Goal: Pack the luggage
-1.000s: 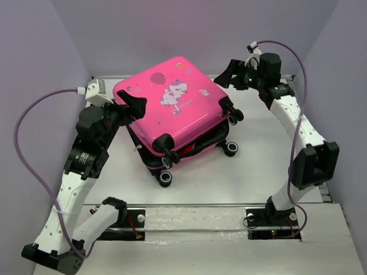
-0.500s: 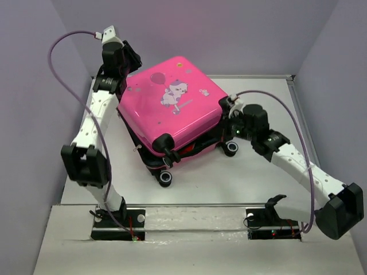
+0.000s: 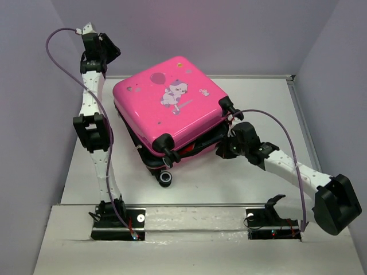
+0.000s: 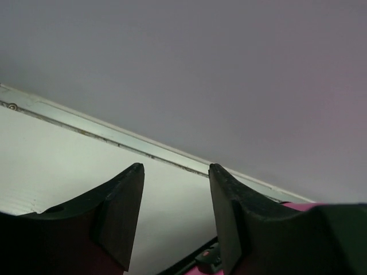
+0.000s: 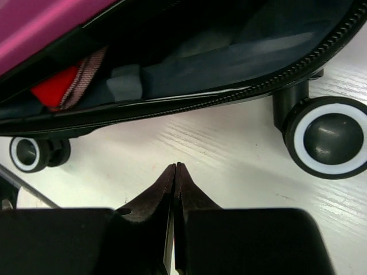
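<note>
Luggage: small bright pink hard-shell suitcase (image 3: 172, 106) seen mid-frame in the top view on the white table (image 3: 258, 114), lid ajar.
Left gripper (image 4: 175, 172): fingers parted, nothing held; placed high at upper left, plain purple wall (image 4: 229, 69) faced.
Right gripper (image 5: 175, 166): fingers pressed together, empty; low by the suitcase's right side.
Right wrist: lid gap, grey lining, red fabric item (image 5: 54, 86), black-and-white caster wheel (image 5: 327, 140).

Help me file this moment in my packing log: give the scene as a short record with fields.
luggage: bright pink hard-shell suitcase with cartoon print, on white table
lid: ajar, sitting askew over the base
inside: dark grey lining, something red at the gap
left gripper: open, empty, raised near back wall
right gripper: shut, empty, low over the table beside a black caster wheel
</note>
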{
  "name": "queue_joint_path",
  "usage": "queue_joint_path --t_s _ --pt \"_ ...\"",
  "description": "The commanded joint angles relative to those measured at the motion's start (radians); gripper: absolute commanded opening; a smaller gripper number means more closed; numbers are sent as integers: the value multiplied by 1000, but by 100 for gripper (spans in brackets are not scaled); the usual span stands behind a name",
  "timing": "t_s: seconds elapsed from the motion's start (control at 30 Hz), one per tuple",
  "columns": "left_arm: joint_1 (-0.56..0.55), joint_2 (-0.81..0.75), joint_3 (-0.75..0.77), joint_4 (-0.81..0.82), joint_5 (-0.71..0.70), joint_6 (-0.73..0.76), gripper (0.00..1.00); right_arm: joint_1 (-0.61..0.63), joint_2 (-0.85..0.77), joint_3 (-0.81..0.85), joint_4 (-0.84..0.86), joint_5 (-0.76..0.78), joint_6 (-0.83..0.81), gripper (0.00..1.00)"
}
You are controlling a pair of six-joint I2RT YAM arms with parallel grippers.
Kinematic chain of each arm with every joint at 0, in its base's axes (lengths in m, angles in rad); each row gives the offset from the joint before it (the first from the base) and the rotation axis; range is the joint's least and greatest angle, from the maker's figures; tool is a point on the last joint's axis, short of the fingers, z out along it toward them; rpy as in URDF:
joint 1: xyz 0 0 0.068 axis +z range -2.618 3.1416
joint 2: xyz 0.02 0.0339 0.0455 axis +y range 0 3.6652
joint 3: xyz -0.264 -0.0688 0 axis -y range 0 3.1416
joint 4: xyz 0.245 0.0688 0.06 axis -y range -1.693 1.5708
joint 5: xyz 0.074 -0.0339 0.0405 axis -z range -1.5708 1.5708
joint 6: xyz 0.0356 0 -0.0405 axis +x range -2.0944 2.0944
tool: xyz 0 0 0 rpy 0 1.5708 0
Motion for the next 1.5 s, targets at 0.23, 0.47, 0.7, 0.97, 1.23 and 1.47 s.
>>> queue_joint_path --t_s 0.23,0.47,0.7,0.97,1.23,1.47 --pt "-5 196 48 98 330 -42 68 8 142 89 138 88 19 7" --pt "-19 179 -94 116 472 -39 71 8 218 135 267 97 37 7" --pt "-30 -126 -650 250 424 -44 72 -6 335 319 302 121 -9 7" --pt "-30 -583 -1151 307 301 -34 73 -133 475 552 308 -100 8 7" --pt "-80 -923 -1619 294 333 7 73 -205 744 950 181 -385 67 16" --pt "-307 -1232 -1837 293 238 -89 74 -224 1021 1386 -64 -512 91 45"
